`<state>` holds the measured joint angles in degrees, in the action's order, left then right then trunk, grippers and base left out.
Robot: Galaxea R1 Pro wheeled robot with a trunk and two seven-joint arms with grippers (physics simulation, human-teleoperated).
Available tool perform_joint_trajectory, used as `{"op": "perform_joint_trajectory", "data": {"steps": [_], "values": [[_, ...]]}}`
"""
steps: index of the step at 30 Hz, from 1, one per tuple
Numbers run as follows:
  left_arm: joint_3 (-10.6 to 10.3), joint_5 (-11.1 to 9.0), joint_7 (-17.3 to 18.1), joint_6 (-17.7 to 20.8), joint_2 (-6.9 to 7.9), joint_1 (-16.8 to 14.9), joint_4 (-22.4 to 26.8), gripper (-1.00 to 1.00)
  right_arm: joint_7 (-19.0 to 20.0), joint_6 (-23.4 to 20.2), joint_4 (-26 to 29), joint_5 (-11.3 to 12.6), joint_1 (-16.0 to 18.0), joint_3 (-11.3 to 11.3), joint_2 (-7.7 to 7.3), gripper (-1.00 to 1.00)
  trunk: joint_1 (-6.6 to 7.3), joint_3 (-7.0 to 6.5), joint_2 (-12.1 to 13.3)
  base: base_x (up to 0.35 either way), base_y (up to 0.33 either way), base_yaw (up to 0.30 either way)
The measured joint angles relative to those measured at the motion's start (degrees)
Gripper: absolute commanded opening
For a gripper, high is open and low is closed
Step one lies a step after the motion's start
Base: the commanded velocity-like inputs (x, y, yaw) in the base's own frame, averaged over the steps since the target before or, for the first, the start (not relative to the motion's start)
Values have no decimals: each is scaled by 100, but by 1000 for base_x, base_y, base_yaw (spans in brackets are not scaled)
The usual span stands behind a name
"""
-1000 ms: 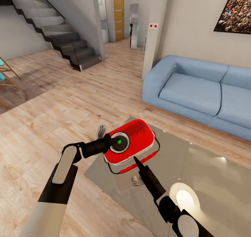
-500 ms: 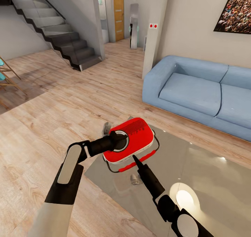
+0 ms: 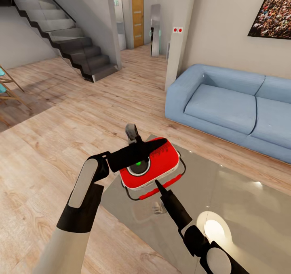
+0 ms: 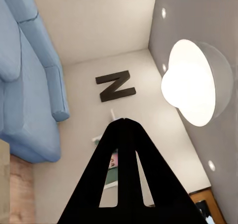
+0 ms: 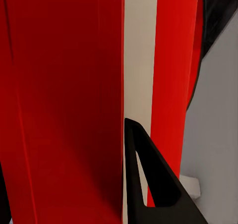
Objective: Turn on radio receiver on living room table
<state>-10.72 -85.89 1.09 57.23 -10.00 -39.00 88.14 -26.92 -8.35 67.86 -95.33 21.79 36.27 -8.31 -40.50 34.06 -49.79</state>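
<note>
The red radio receiver (image 3: 151,167) sits near the corner of the shiny grey surface (image 3: 242,209), in the living room with the wood floor (image 3: 60,120) and the blue sofa (image 3: 230,104). Its round dial shows a small green light.

The left jaws (image 3: 155,145) are in the air above the radio. From the head view they look like one long black wedge. In the left wrist view the two black fingers (image 4: 124,174) meet at their tips, so the left jaws are pressed together with nothing between them. Past those tips are the sofa, a pale wall and a bright round lamp (image 4: 196,83).

The right jaws (image 3: 157,183) point at the near edge of the radio, right by its red handle. The tip looks like it touches the radio or is just beside it. In the right wrist view one black finger (image 5: 153,184) is up close to the radio's red and white stripes (image 5: 140,60). I cannot tell if the right jaws are spread or closed.
</note>
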Motion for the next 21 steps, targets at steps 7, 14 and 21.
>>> {"op": "perform_joint_trajectory", "data": {"steps": [7,14,21], "values": [[-5,-1,87,1,24,-2,-4,-100,958,55,299,100,228,-596,4,-100,-1,-1,0,0,0,0],[16,17,71,-1,79,-2,-13,-100,2712,-21,538,1371,1464,-1172,-38,-100,0,-1,0,0,0,0],[306,40,41,-10,494,-2,-58,-100,3659,-343,319,3370,2412,-1441,-779,-100,0,0,1,0,0,0]]}}
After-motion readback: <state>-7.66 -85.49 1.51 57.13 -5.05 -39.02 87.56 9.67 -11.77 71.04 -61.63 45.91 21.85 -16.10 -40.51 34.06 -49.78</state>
